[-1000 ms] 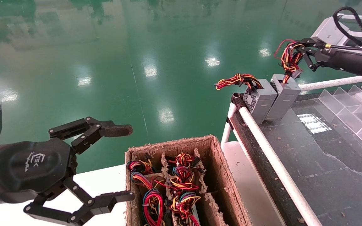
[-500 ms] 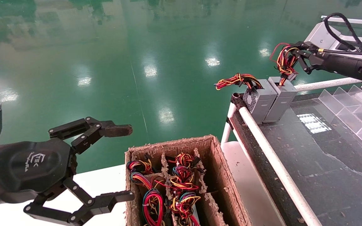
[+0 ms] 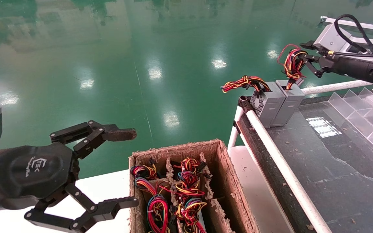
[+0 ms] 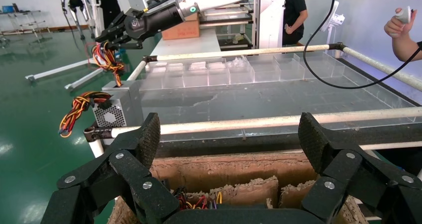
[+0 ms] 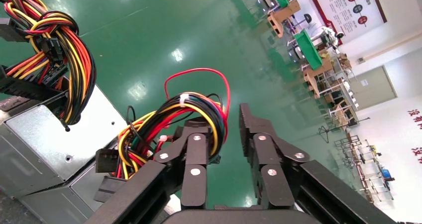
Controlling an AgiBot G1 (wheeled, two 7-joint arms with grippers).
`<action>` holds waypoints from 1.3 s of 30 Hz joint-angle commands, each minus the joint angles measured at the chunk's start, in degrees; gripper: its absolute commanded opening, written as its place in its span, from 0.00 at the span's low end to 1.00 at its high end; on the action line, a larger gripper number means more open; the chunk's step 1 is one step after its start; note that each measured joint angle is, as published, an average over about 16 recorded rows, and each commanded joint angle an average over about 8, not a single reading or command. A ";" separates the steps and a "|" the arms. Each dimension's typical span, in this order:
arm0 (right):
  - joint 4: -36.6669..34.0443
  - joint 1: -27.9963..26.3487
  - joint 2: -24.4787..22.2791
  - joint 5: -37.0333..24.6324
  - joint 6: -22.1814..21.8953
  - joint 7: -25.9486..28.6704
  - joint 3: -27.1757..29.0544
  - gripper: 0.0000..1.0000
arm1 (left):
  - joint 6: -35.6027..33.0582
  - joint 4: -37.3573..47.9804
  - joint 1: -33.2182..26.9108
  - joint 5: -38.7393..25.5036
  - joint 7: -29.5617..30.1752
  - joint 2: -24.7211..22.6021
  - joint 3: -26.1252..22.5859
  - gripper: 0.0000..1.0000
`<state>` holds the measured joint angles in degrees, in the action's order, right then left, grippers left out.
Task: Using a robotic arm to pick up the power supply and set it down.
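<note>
The power supply [image 3: 291, 97], a small grey box, stands on the dark table's far corner, pressed against a like grey box [image 3: 266, 104] with a braided wire tail. Its loose red, yellow and black wire bundle [image 3: 290, 63] loops up from its top. My right gripper [image 3: 303, 51] is at that bundle, open; in the right wrist view the wires [image 5: 191, 109] still drape over one finger [image 5: 196, 144] while the other finger stands apart. My left gripper [image 3: 134, 168] hangs open and idle at the near left, beside the cardboard box, holding nothing.
A cardboard box [image 3: 220, 161] with dividers holds several more wired units at the near centre. A white rail [image 3: 280, 161] edges the dark table [image 3: 335, 168]. Clear plastic dividers [image 3: 367, 110] line the table's right side. Green floor lies beyond.
The right gripper lowered the power supply from a lean to upright against the like box, then spread its fingers off the wires. The left arm has not moved.
</note>
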<state>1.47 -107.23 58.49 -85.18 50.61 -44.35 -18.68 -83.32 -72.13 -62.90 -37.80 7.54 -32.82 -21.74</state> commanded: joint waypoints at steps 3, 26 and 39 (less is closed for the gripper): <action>-0.29 -0.10 -0.09 -0.05 0.33 -0.25 -0.03 1.00 | 0.00 0.00 0.00 0.00 0.00 0.00 0.00 1.00; -3.53 -3.91 -1.86 -4.34 7.14 7.95 -3.00 1.00 | 0.00 0.00 0.00 0.01 0.00 0.00 -0.01 1.00; -5.88 -3.96 -5.89 5.18 14.30 17.25 3.55 1.00 | 0.01 0.01 0.00 0.01 -0.01 0.01 -0.01 1.00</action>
<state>-3.03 -110.60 52.59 -80.18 64.73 -27.12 -15.68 -83.31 -72.12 -62.89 -37.79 7.54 -32.82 -21.75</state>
